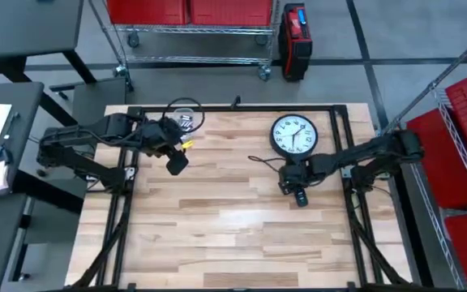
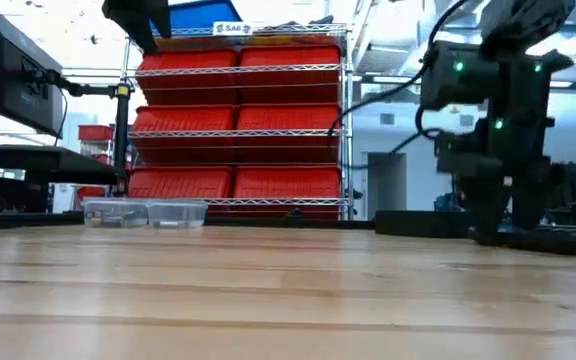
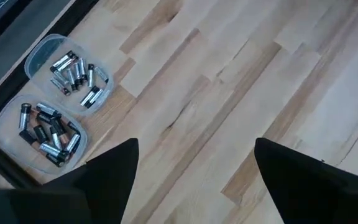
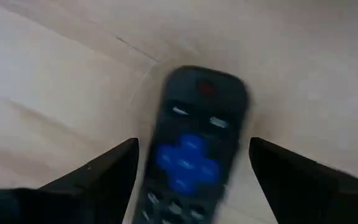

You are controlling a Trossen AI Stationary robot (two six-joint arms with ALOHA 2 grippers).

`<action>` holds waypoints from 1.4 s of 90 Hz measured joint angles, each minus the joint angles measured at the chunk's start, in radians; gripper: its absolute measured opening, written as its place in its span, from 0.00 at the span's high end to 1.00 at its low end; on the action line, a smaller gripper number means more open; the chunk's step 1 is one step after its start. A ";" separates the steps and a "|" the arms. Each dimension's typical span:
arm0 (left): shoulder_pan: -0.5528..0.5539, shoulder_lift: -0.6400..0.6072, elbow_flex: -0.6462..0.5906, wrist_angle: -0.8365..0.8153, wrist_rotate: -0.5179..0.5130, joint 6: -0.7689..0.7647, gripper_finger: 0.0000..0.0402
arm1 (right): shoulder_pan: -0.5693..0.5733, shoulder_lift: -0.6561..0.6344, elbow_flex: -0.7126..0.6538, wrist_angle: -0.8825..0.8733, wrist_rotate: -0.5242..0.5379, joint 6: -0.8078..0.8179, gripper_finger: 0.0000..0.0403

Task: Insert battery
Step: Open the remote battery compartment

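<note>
I'm at the very start of this job, as I read it: no battery is picked and the remote is not yet held.

At the left of the high view my left gripper (image 1: 177,162) hangs above bare wood, just below the two tubs (image 1: 186,119) at the table's (image 1: 217,227) upper left. Its fingers (image 3: 114,171) stand wide with nothing between them. In the left wrist view the tubs are clear, thin-walled plastic with rounded corners, side by side and touching, each holding a loose heap of batteries (image 3: 79,78): small cylinders, some silvery, some dark with copper bands. They lie crossed over one another, so I judge the next move there calls for singling out one that lies free at the heap's edge.

The table is pale butcher-block, planks with visible grain.

Right of centre in the high view sits a round wall clock (image 1: 293,135), black rim, white face, flat on the wood. Just below it my right gripper (image 1: 301,195) is over the remote (image 4: 191,149), a slim black bar with rounded end, a blue cross pad and a red button. The right fingers (image 4: 107,171) are spread wide either side of it, not touching. Next I'd close on the remote; its buttons face up, so I expect the battery door is underneath.
</note>
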 joint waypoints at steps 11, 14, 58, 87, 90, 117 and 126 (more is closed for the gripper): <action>0.000 0.000 0.000 0.000 -0.001 0.000 0.25 | 0.014 0.046 0.006 0.026 -0.021 0.003 0.29; 0.000 0.000 0.000 0.000 -0.001 0.000 0.25 | 0.020 0.048 0.008 0.029 -0.022 0.002 0.31; 0.000 0.000 0.000 0.038 -0.011 0.015 0.25 | -0.011 0.008 0.014 0.025 -0.164 -0.161 0.58; -0.010 0.000 0.000 0.149 -0.008 0.018 0.25 | -0.067 -0.197 0.111 0.358 -0.169 -0.286 0.58; -0.011 0.000 0.000 0.168 -0.007 0.019 0.25 | -0.076 -0.220 0.117 0.431 -0.168 -0.305 0.58; -0.011 0.000 0.000 0.417 0.031 0.052 0.25 | -0.087 -0.324 0.126 1.176 -0.166 -0.568 0.58; -0.011 0.000 0.000 0.528 0.060 0.064 0.25 | -0.087 -0.320 0.126 1.312 -0.166 -0.587 0.58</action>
